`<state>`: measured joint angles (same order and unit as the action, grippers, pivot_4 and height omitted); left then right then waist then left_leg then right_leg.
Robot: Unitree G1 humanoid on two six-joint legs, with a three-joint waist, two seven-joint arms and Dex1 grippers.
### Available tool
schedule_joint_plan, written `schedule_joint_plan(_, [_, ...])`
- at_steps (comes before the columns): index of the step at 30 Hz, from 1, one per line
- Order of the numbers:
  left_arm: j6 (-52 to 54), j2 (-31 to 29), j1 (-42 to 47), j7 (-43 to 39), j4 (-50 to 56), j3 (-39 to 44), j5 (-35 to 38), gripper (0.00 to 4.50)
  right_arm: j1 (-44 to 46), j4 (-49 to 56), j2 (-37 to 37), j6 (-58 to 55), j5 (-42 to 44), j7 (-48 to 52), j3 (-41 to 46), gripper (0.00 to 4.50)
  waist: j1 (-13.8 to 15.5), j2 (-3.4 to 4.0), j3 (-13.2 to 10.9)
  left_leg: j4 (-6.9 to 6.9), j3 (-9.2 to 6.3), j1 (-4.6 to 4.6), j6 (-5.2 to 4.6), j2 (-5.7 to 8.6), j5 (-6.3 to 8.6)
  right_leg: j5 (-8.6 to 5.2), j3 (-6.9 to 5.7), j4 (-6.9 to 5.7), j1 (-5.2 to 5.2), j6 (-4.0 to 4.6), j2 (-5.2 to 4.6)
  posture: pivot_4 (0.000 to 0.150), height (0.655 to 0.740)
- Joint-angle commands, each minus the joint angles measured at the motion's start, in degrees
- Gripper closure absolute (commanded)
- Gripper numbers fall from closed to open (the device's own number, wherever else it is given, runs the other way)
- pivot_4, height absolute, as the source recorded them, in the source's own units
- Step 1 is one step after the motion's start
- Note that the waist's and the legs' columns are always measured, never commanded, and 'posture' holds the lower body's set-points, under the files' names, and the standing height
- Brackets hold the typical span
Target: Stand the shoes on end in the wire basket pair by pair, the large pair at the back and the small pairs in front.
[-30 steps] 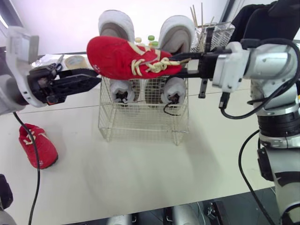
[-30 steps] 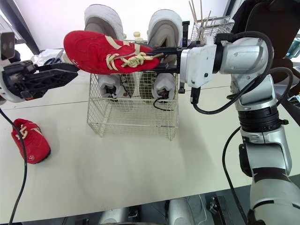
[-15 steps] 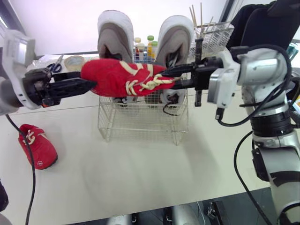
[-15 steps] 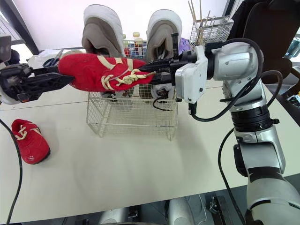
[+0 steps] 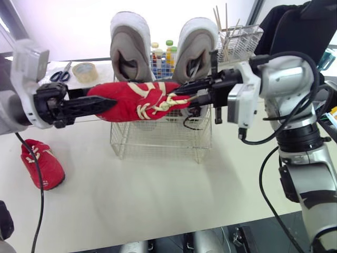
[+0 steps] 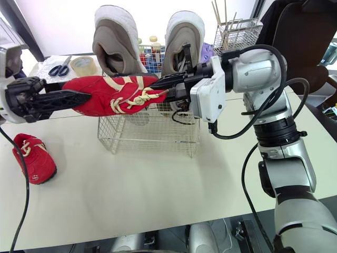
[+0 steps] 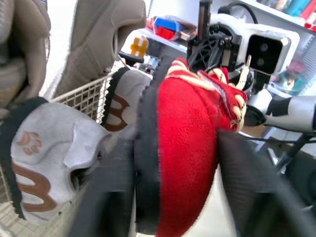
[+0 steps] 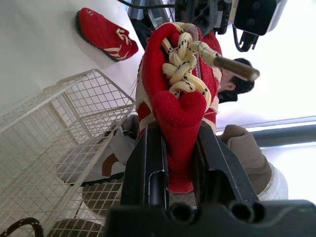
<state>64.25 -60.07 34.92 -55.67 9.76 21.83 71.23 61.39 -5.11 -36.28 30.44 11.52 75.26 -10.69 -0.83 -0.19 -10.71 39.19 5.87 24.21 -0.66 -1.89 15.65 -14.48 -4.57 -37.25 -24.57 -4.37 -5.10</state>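
Lowered since a second ago, the red shoe point(image 5: 142, 100) hangs level over the wire basket point(image 5: 158, 139), in front of the large grey pair point(image 5: 129, 47); its mate point(image 5: 42, 164) lies on the table point(image 5: 158, 205). Left wrist view: my left pincer point(image 7: 190, 207) straddles the toe, fingers against both sides. Right wrist view: my right pincer point(image 8: 180, 131) is clamped narrow on the heel end; the shoe looks light and soft, likely to buckle, so I judge the sole edge the firmer hold.
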Motion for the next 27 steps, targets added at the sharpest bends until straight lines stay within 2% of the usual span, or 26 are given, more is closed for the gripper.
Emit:
schedule_joint_plan(1, [-0.6,0.3,-0.5,-0.7,1.8,-0.1,-0.1,4.13,2.6,-0.1,-0.3,0.5,1.2,-0.9,2.0,4.37,0.0,0.0,0.0,0.0,0.0,0.0,0.0,0.0,0.0,0.0,0.0,0.0,0.0,0.0,0.0,0.15,0.74])
schedule_joint_plan(5, [-0.1,2.0,-0.3,1.3,1.5,0.4,1.1,4.2,2.9,0.0,-1.0,-2.5,1.5,-1.2,2.4,4.37,0.1,0.0,0.0,0.01,0.0,0.0,0.0,0.0,0.0,0.0,0.0,0.0,0.0,0.0,-0.01,0.15,0.74])
schedule_joint_plan(9, [0.6,5.6,-1.2,7.1,2.1,2.8,5.1,4.2,2.0,6.2,-4.4,-25.4,10.1,-2.0,4.5,4.37,0.1,-0.02,0.0,0.01,-0.03,0.0,0.0,0.01,0.0,0.0,0.0,-0.02,0.0,0.0,-0.04,0.15,0.74])
schedule_joint_plan(12, [-1.1,10.4,-3.8,14.6,4.5,5.2,9.9,4.2,3.1,7.1,-8.6,-43.9,18.3,-3.6,8.6,4.37,0.1,-0.02,0.0,0.01,-0.03,0.0,-0.01,0.02,0.0,0.0,0.0,-0.02,0.01,0.0,-0.1,0.15,0.74])
schedule_joint_plan(14, [-3.3,14.2,-5.9,20.6,6.6,6.7,13.1,4.2,3.0,7.0,-11.5,-55.7,24.0,-5.2,12.0,3.37,0.3,-0.03,0.0,0.01,-0.05,0.0,-0.02,0.04,0.0,0.01,-0.01,-0.03,0.02,0.01,-0.21,0.15,0.74])
schedule_joint_plan(15, [-4.2,15.6,-6.6,23.2,7.6,7.1,14.6,4.2,2.8,7.3,-12.5,-60.1,26.5,-6.0,13.3,3.0,0.3,-0.07,0.0,0.02,-0.08,0.0,-0.02,0.05,0.0,0.01,-0.02,-0.01,0.06,0.01,-0.33,0.15,0.74])
schedule_joint_plan(17, [-6.3,17.8,-8.5,26.5,10.4,7.5,16.7,4.2,1.6,8.1,-13.7,-69.6,33.5,-8.2,17.2,1.83,0.3,-0.14,0.0,0.04,-0.1,0.0,-0.04,0.07,0.01,0.02,-0.04,-0.01,0.08,0.02,-0.38,0.15,0.74])
schedule_joint_plan(18, [-7.5,18.8,-9.2,28.1,11.3,7.5,17.5,4.2,0.7,8.2,-13.8,-73.4,36.5,-9.9,19.4,1.39,0.2,-0.13,0.0,0.03,-0.09,0.0,-0.05,0.09,0.02,0.02,-0.04,0.0,0.08,0.02,-0.4,0.15,0.74])
schedule_joint_plan(20, [-9.3,20.4,-10.0,30.6,12.7,7.1,18.5,4.2,-0.9,8.6,-13.6,-78.6,40.2,-13.5,22.9,0.29,0.2,-0.17,0.0,0.01,-0.09,-0.01,-0.07,0.09,0.03,0.02,-0.04,0.01,0.08,0.02,-0.41,0.15,0.74])
schedule_joint_plan(21, [-10.5,21.3,-10.0,31.5,13.4,6.8,18.5,4.2,-2.0,8.6,-13.2,-81.4,42.7,-15.7,25.0,0.02,0.2,-0.18,0.0,0.01,-0.09,-0.01,-0.07,0.09,0.03,0.02,-0.04,0.01,0.09,0.02,-0.41,0.15,0.74])
schedule_joint_plan(25, [-14.5,24.5,-9.3,34.2,15.0,5.4,18.7,4.2,-7.2,11.1,-9.5,-89.7,52.5,-24.6,30.8,0.02,0.2,-0.18,0.0,0.01,-0.04,-0.08,-0.07,0.09,0.03,0.03,-0.03,-0.01,0.13,0.04,-0.39,0.15,0.74])
schedule_joint_plan(27, [-16.2,26.4,-8.7,35.1,15.8,3.8,18.0,4.2,-10.9,14.1,-5.3,-91.6,57.4,-30.3,32.0,0.02,0.3,-0.21,0.0,0.0,-0.06,-0.09,-0.08,0.09,0.03,0.03,-0.04,0.0,0.16,0.04,-0.35,0.15,0.74])
